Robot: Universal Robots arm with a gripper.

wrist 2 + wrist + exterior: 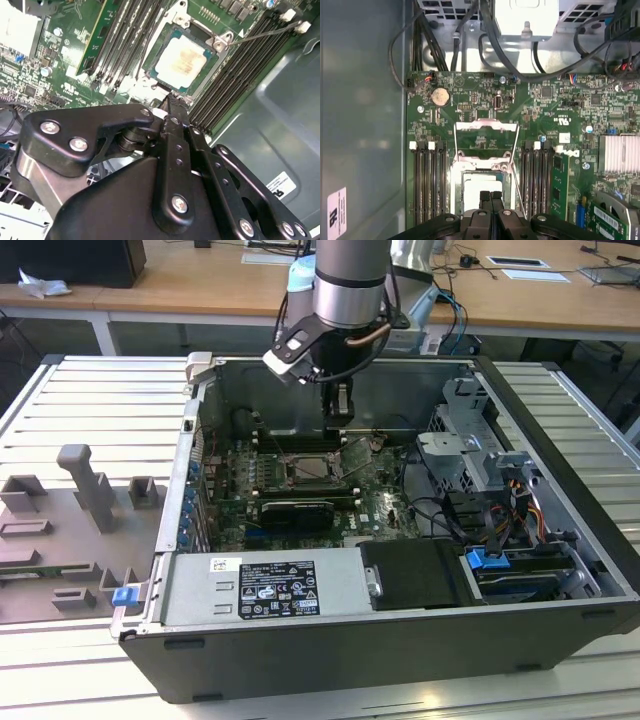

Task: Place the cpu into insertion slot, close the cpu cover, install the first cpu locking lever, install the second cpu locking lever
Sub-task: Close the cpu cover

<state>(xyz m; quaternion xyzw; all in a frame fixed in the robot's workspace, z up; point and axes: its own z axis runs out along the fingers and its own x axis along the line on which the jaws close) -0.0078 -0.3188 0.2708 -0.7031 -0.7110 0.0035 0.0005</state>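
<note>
A grey moulded tray [60,540] lies on the slatted tabletop [100,400] at the exterior view's left, well apart from the hand. Beside it stands an open computer case [300,660] holding a green circuit board [385,505]. The hand [338,416] hangs inside the case, just above the insertion slot [312,468]. Its fingers are pressed together, with nothing seen between them. In the second wrist view the cpu [181,61] lies seated in the slot, just beyond the fingertips. In the first wrist view the hand hides the chip's near edge, and the cpu cover [485,127] is raised open beyond the slot. A thin wire locking lever [260,33] juts away from the slot's corner.
</note>
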